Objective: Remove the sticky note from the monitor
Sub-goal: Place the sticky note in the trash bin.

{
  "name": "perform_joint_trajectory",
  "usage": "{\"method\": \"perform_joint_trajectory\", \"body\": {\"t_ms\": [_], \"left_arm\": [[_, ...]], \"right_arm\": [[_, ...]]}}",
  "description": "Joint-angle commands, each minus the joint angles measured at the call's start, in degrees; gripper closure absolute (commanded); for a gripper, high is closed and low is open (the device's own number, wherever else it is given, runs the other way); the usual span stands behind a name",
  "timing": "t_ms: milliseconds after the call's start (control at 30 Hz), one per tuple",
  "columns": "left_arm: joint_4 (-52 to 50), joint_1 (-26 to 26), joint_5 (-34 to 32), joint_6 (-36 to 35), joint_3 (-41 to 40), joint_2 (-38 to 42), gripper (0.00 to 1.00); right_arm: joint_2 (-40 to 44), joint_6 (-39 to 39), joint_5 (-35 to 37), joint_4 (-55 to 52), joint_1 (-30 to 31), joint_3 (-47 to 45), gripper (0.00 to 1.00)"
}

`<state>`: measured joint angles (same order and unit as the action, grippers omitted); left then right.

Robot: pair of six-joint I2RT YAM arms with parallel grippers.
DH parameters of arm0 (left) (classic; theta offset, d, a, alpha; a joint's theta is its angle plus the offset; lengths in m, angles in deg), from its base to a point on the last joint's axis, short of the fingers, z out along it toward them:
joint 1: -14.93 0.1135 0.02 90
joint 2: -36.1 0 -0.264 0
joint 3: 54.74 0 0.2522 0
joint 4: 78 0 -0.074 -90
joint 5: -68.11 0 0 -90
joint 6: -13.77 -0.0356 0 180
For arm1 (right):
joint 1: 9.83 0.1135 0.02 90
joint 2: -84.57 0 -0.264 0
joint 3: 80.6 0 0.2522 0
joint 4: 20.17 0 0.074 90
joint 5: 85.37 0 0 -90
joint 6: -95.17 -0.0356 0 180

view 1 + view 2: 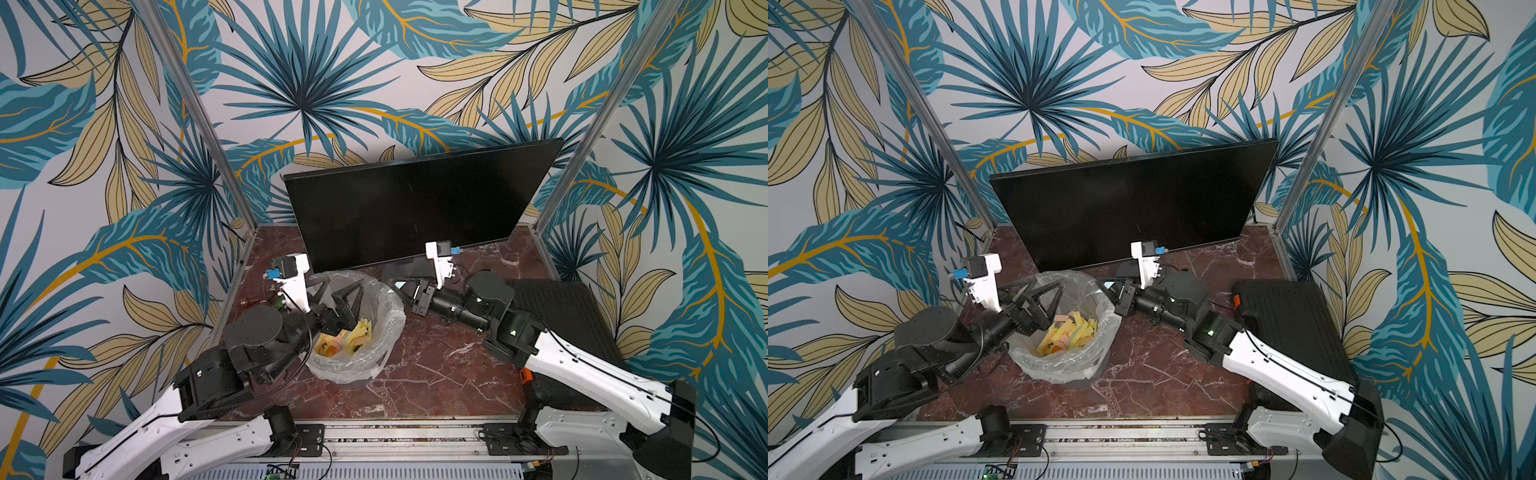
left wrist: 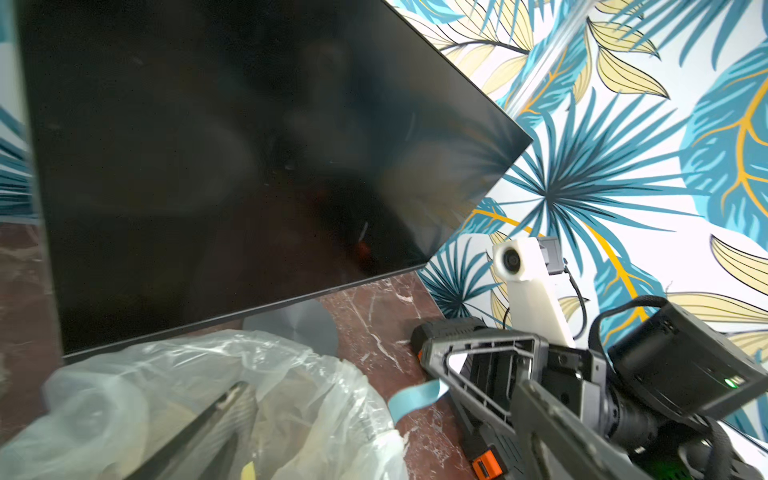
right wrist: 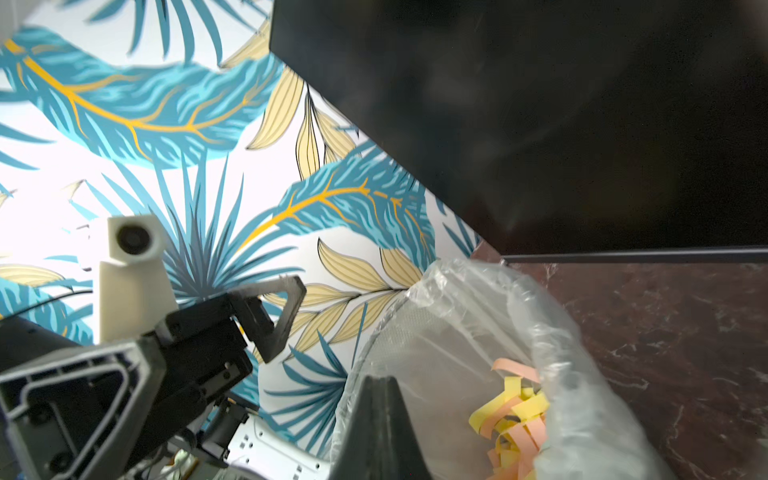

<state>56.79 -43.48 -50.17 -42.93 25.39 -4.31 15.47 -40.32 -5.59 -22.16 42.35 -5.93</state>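
Count: one wide dark-screened monitor with a thin black frame, one round waste bin with a clear liner, one pale blue paper sticky note, two claws.
Left claw: fingers apart, above the bin's yellow and pink paper strips.
Right claw: clamped on the sticky note, which juts from its tip just beside the bin's rim, off the screen.
Room: monitor's lower edge just beyond both claws; bare red marble bench beneath the right claw.
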Motion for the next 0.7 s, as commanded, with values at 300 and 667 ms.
{"method": "perform_joint_trajectory", "body": {"t_ms": [300,667], "left_arm": [[-12.74,1.45,-16.96,-3.04,5.16,2.86,0.00],[-17.66,17.75,-8.04,-4.34,11.29,-3.71,0.00]], "right_arm": [[-16.48,12.47,3.80,-13.77,9.75,17.06,0.61],[-17.12,16.11,5.95,-18.43,10.39,22.27,0.20]]}}
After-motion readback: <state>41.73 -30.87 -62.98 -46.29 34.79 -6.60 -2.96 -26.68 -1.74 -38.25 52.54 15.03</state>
